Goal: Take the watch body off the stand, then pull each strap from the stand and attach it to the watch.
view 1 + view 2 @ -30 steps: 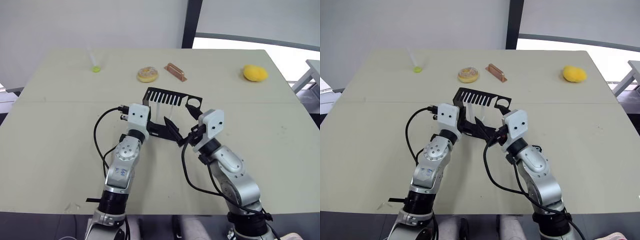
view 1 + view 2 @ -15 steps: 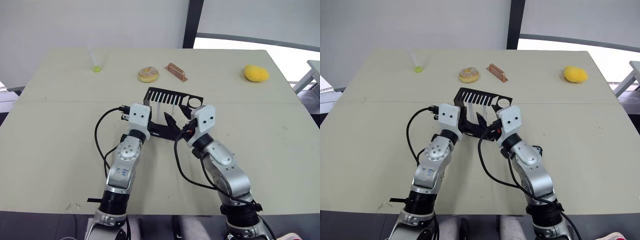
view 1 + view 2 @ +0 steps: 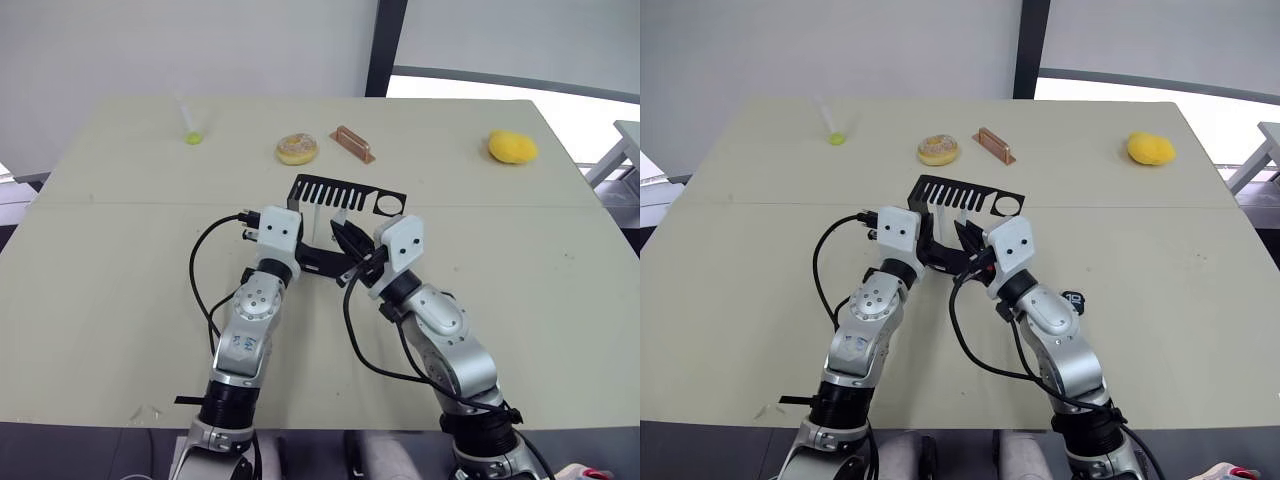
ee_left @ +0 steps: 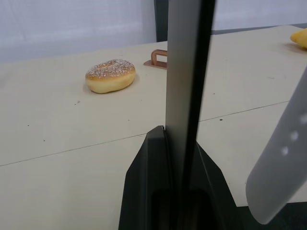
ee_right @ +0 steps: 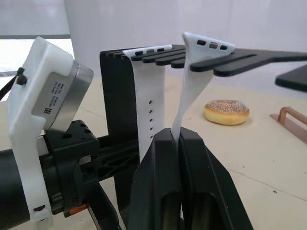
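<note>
The black stand (image 3: pixel 345 192) is upright mid-table. My left gripper (image 4: pixel 180 143) is shut on its upright plate, low down. Two white straps hang from the comb slots of its top arm (image 5: pixel 249 55). My right gripper (image 5: pixel 178 136) is shut on the lower part of one strap (image 5: pixel 194 86). The other strap (image 5: pixel 149 110) hangs free beside it, nearer the upright. The watch body (image 3: pixel 1072 297), black with white digits, lies on the table just right of my right forearm.
Along the far side of the table (image 3: pixel 100 300) lie a doughnut (image 3: pixel 295 149), a copper-coloured handle piece (image 3: pixel 351 143), a yellow lump (image 3: pixel 511 146) at the right and a small green thing (image 3: pixel 191 137) at the left.
My right gripper has moved left to the stand and gone from open to shut on a hanging strap. The left gripper has kept its hold on the stand.
</note>
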### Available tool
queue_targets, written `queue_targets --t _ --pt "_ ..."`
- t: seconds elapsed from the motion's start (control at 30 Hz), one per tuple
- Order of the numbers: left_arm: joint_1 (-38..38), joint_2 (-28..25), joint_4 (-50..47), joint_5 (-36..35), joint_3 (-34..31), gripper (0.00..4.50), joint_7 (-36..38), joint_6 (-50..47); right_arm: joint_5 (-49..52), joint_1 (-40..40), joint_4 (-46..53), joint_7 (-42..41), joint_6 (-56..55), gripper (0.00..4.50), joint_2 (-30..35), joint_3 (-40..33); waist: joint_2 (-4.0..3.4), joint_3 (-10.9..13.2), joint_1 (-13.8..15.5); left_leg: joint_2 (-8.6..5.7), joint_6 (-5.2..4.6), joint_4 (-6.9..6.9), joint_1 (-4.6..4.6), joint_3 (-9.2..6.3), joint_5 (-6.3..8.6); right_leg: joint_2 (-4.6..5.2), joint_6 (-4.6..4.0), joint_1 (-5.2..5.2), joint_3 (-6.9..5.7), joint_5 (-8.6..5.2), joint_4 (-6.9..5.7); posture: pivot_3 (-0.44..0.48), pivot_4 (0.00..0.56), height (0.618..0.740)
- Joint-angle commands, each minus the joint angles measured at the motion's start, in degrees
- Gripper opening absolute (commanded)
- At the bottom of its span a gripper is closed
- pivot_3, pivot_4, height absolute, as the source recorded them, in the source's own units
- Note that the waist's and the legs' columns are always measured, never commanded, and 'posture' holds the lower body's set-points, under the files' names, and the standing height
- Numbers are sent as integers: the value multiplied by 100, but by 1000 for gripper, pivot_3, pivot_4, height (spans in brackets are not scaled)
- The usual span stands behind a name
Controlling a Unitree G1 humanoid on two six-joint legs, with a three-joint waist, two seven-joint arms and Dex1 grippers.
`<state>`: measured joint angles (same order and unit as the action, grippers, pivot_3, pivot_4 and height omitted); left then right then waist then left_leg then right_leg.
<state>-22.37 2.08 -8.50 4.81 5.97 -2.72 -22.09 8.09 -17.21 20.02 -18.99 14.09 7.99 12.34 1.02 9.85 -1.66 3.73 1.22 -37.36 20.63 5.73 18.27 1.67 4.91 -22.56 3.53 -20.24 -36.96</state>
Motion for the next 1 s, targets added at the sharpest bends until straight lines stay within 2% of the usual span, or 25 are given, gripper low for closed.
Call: queue_targets --t 0.03,0.3,0.57,0.77,0.87,0.93,1.0 --pt "-78 67 -113 34 57 0 -10 -35 -270 -75 240 -5 -520 33 62 22 0 0 0 0 0 0 0 0 0 0 0 0 0 0 0 0 150 740" --pt "-116 47 -76 75 42 0 -51 -126 -529 224 298 -250 -1134 33 423 122 1 0 6 -1 0 -1 0 1 0 0 0 1 0 0 1 0 150 740" --pt "-66 41 -94 60 28 0 -34 -107 -473 1123 714 -617 -1545 33 1211 -210 4 -2 4 -1 0 -1 -5 1 0 -2 0 5 2 0 -1 0 150 740" --pt "18 70 -184 -156 30 0 174 -76 -242 1479 753 -701 -1525 33 1351 -445 6 -2 9 -1 2 1 -8 2 -1 -4 0 7 3 0 -2 0 150 740" --pt "143 54 -344 -146 4 894 167 -166 -131 1569 669 -794 -1555 0 1426 -577 6 -2 10 -1 2 0 -8 2 -1 -3 0 8 3 0 -1 0 150 740" --pt "221 14 -445 -132 -20 1817 170 -231 -71 1596 635 -840 -1568 0 1468 -644 6 -2 4 0 2 0 -8 2 -1 -4 0 7 4 0 -1 0 150 740" --pt "324 -22 -571 -138 -46 2928 189 -302 41 1602 623 -928 -1524 0 1514 -711 7 -2 7 0 2 1 -9 2 -1 -5 -1 6 4 0 -2 0 150 740"
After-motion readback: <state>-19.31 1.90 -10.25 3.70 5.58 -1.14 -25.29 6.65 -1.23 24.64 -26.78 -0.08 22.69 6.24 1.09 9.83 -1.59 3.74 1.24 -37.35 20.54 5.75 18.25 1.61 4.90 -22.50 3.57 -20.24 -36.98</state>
